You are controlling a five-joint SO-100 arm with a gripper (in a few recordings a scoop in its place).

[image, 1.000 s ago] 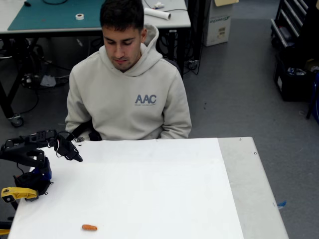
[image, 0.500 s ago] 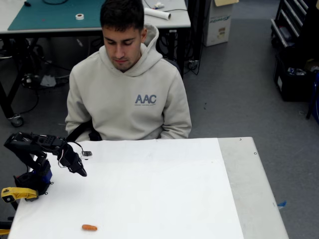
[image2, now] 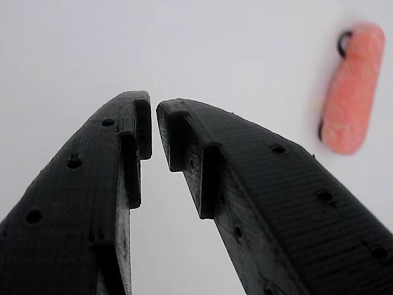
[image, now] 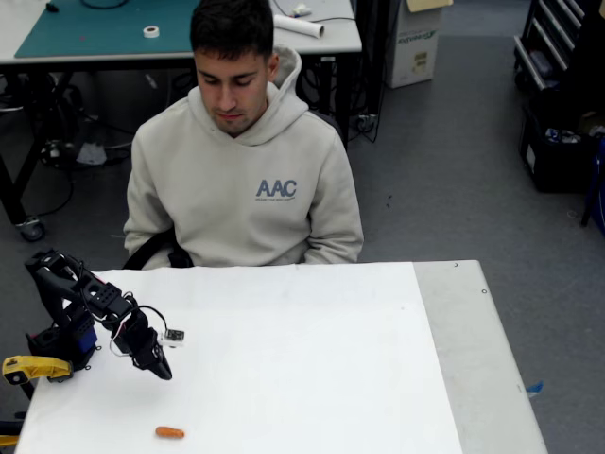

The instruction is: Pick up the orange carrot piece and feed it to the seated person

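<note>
One black gripper (image: 163,371) we see in the fixed view, orange carrot piece (image: 170,432) on the table (image: 312,378) just below its tip, seated person (image: 244,151) beyond, in the wrist view our fingers (image2: 129,135) nearly together on nothing, carrot piece to their upper right.

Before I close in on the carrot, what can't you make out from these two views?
- Gripper height above the table: fixed view looks down, wrist view shows plain white behind the fingers.
- Carrot detail: too small in the fixed view; blurred in the wrist view, with dark marks at its edge I can't identify.
- Person: hands and lap hidden behind the table.
- Arm base: partly cut by the fixed view's left edge.
</note>
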